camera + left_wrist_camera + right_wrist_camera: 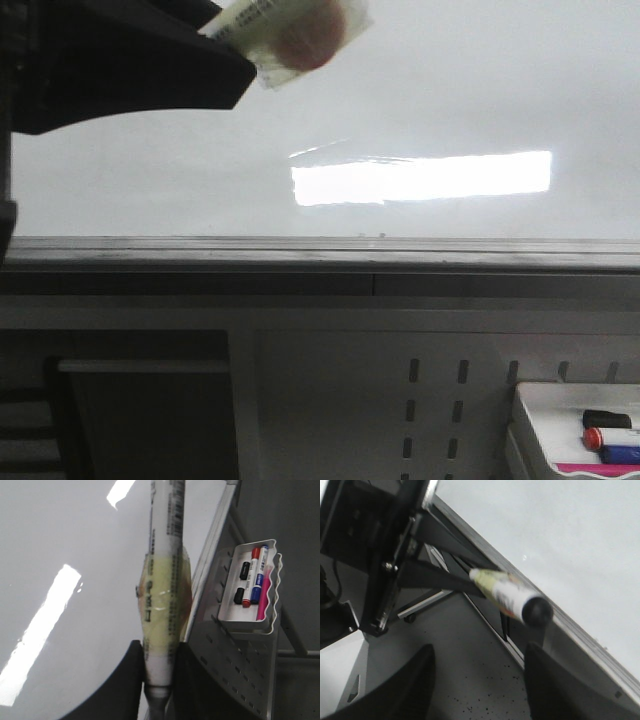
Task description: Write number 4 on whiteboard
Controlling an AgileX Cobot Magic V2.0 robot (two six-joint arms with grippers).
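The whiteboard (450, 90) fills the upper front view, glossy white with a bright rectangular reflection and a grey lower rim (320, 255). No black strokes of the number 4 show on it in any view. My left gripper (228, 45) is at the board's upper left, shut on a white marker (290, 35) wrapped in yellowish tape. In the left wrist view the marker (162, 580) runs from between the fingers (159, 655) along the board (60, 540). My right gripper (477, 665) is open and empty, raised higher than my left, and sees the marker's black end (512, 596).
A small white tray (560, 400) of red, blue, black and pink markers hangs on the perforated grey panel (440, 400) below the board at the lower right; it also shows in the left wrist view (250, 622). My left gripper is in front of the right gripper.
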